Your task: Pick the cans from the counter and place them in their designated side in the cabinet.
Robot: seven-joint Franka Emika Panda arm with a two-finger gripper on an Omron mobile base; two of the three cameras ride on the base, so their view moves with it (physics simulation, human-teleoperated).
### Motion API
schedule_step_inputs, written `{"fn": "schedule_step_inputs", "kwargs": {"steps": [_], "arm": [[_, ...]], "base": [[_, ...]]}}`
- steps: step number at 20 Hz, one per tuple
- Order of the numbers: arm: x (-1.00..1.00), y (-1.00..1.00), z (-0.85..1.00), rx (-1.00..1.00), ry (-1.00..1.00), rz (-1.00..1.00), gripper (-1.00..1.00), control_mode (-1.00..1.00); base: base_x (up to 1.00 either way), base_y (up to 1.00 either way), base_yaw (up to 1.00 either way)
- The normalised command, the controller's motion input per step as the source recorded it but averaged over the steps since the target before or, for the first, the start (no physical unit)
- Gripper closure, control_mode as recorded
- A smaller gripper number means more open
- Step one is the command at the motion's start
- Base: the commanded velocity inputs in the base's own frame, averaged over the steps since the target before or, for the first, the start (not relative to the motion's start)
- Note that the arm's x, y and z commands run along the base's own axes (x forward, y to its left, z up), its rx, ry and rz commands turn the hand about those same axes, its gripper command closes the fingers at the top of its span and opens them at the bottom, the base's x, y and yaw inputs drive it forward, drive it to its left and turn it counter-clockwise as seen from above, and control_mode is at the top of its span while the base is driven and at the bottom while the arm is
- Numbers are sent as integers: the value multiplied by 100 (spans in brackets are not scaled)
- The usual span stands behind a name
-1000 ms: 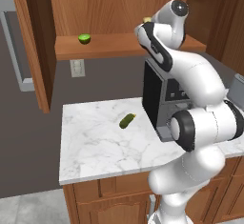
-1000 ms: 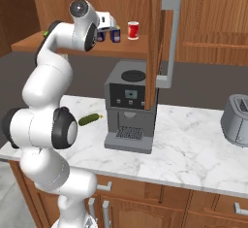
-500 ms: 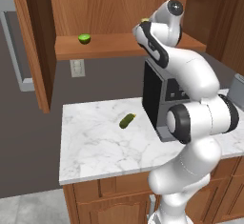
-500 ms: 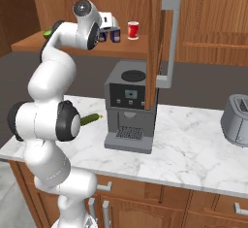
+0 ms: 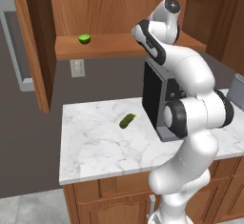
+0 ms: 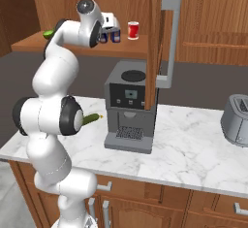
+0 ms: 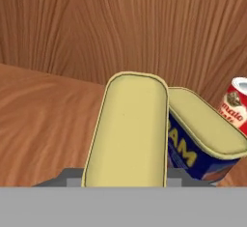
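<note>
Close under the hand camera, a dark blue can with a yellow top [image 7: 128, 129] stands on the cabinet's plank shelf [image 7: 38, 120]. My gripper [image 6: 106, 29] is shut on it and the can hides the fingertips. The second blue-and-yellow can [image 7: 202, 134] stands close to it on the right. From the right base view, both cans [image 6: 116, 36] stand side by side on the shelf under my hand. The marble counter [image 5: 95, 142] lies below.
A red-and-white can [image 6: 133, 30] stands just right of the blue cans. A lime [image 5: 84, 38] lies on the shelf's left side and a green pickle [image 5: 127, 120] on the counter. A coffee machine [image 6: 131, 105], a toaster [image 6: 236, 120] and the open cabinet door [image 6: 157, 28] are nearby.
The arm has shifted only slightly at the shelf. The hand stays by the two blue cans.
</note>
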Motion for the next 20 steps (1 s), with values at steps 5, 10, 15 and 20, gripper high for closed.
{"fn": "schedule_step_inputs", "kwargs": {"steps": [5,10,15,20], "arm": [[22,-4,-10,-1,3,0,100,-100],[21,-4,-12,-1,1,0,100,-100],[18,-1,-15,-1,1,0,100,-100],[13,0,-13,-2,0,0,-100,-100]], "base": [[0,0,0],[0,0,0],[0,0,0],[0,0,0]]}}
